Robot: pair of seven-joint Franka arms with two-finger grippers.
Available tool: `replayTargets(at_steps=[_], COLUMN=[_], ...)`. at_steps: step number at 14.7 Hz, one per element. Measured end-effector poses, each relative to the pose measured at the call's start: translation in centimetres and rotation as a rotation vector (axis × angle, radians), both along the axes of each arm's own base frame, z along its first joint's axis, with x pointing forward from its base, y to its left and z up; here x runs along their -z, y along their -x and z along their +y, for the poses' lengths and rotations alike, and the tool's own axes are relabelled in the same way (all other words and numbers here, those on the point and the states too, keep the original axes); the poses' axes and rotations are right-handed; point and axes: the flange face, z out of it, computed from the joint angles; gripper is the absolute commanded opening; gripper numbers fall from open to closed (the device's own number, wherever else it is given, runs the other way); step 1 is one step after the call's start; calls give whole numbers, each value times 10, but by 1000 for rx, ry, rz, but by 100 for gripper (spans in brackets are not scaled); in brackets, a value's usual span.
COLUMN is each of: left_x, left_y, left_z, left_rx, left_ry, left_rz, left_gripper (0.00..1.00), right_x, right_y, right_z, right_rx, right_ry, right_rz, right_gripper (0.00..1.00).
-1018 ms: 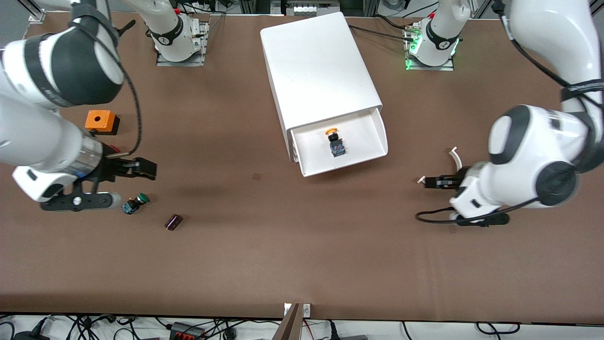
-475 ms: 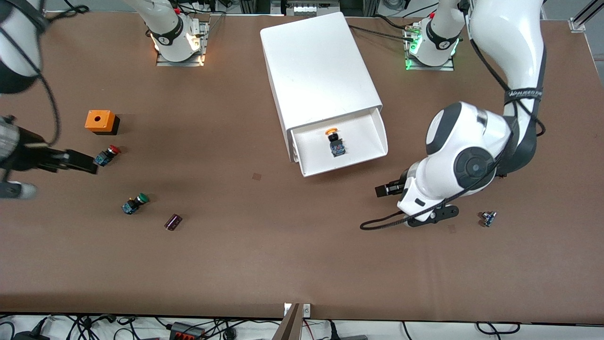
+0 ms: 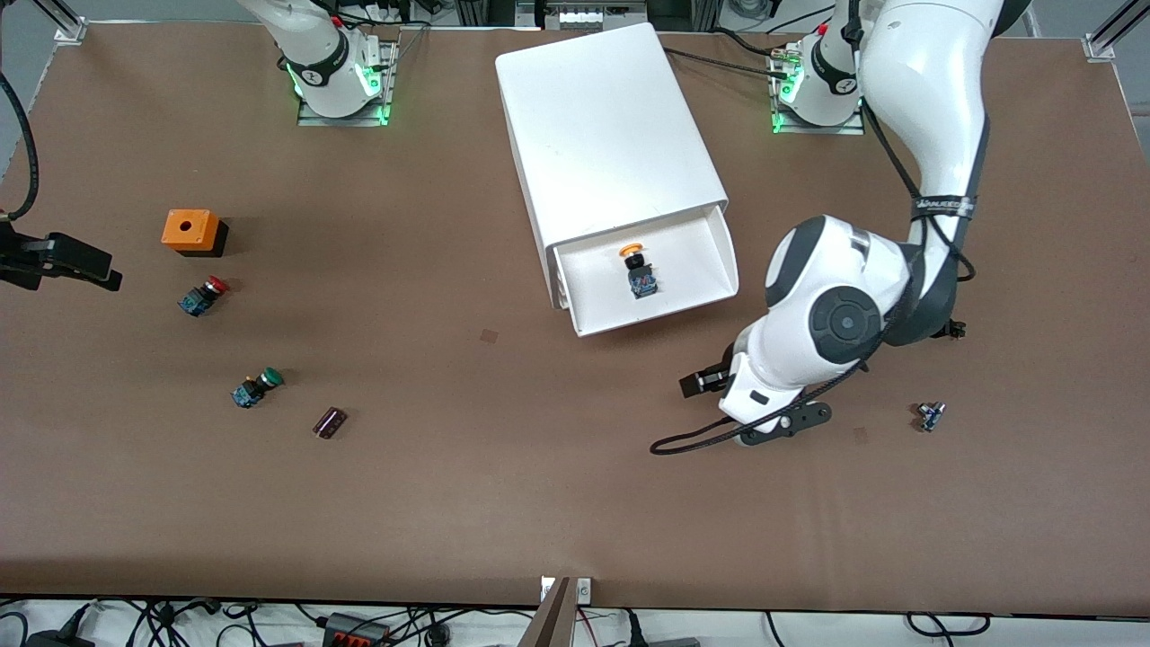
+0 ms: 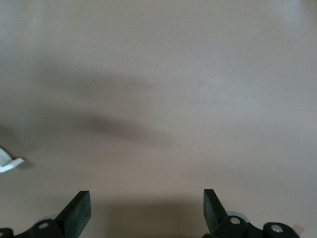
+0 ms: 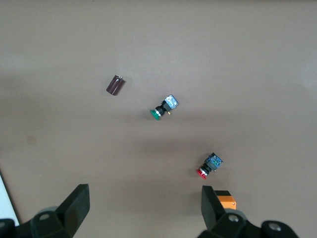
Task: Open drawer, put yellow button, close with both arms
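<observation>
Lying on its side in the pulled-out drawer [image 3: 710, 261] of the white cabinet [image 3: 602, 126], the yellow button [image 3: 636, 267] rests clear of both grippers, cap toward the cabinet body. The left gripper [image 3: 694, 385] hangs over bare table at about five o'clock from the drawer's front, fingers [image 4: 77, 213] spread apart around nothing. The right gripper [image 3: 63, 265] is well apart, at nine o'clock from the button over the right arm's end of the table, fingers [image 5: 74, 208] also spread and empty. Beside it on the table lie an orange box [image 3: 190, 231], a red button [image 3: 203, 296], a green button [image 3: 256, 388] and a dark capacitor [image 3: 329, 422].
</observation>
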Motion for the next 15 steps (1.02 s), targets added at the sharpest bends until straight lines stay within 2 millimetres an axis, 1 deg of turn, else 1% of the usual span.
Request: replayTargets(at_steps=[2, 4, 6, 8, 9, 11, 13, 15], left_x=[7, 18, 31, 38, 39, 41, 35, 26], left_y=[-4, -4, 1, 9, 14, 29, 44, 57], left_z=[-6, -12, -24, -35, -40, -50, -56, -70], left_rx=[-11, -31, -82, -112, -111, -81, -52, -21], left_ry=[14, 17, 14, 8, -1, -36, -71, -82], left_rz=[-37, -42, -33, -14, 8, 77, 144, 166], left_gripper=[100, 100, 100, 100, 100, 100, 100, 100], right_x=[4, 8, 13, 12, 10, 9, 9, 11], right_y=[1, 9, 25, 44, 51, 59, 61, 61], right_z=[-1, -2, -3, -3, -3, -2, -2, -1], right_rx=[0, 0, 0, 3, 10, 17, 18, 16], right_ry=[9, 13, 17, 15, 13, 12, 12, 12], right_rz=[4, -11, -21, -11, -8, -5, -3, 0], right_gripper=[100, 100, 100, 100, 100, 100, 100, 100])
